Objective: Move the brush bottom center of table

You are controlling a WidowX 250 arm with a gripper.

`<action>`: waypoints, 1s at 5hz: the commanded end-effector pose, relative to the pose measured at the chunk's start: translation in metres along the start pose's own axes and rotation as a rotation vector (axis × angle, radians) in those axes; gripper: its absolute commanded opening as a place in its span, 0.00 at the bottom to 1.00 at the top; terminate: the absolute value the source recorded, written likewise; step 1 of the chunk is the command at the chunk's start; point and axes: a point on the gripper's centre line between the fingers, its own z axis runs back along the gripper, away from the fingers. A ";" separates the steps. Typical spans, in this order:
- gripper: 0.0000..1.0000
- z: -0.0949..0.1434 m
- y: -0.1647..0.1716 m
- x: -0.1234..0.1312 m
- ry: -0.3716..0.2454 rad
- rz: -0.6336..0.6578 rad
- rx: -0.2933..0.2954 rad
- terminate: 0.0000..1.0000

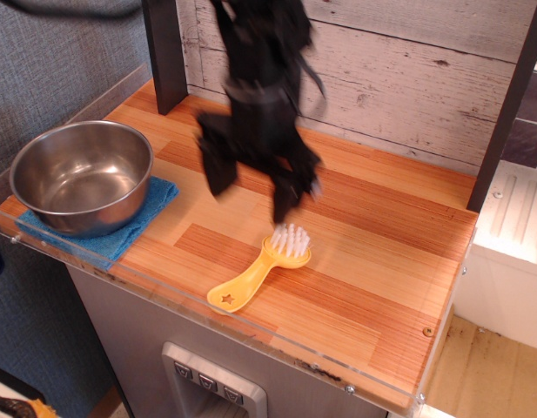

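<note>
The yellow brush lies flat on the striped wooden table near the middle of the front edge. Its white bristles point up and its star-cut handle points toward the acrylic rim. My black gripper is blurred by motion, above and behind the brush. Its fingers are spread apart and hold nothing. It is clear of the brush.
A steel bowl sits on a blue cloth at the front left. A dark post stands at the back left, another at the right. A white plank wall runs along the back. A clear acrylic rim lines the front edge.
</note>
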 end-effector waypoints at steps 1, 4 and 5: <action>1.00 0.056 0.083 0.003 -0.035 0.074 -0.010 0.00; 1.00 0.052 0.119 -0.005 0.006 -0.044 -0.032 0.00; 1.00 0.052 0.119 -0.005 0.006 -0.044 -0.032 1.00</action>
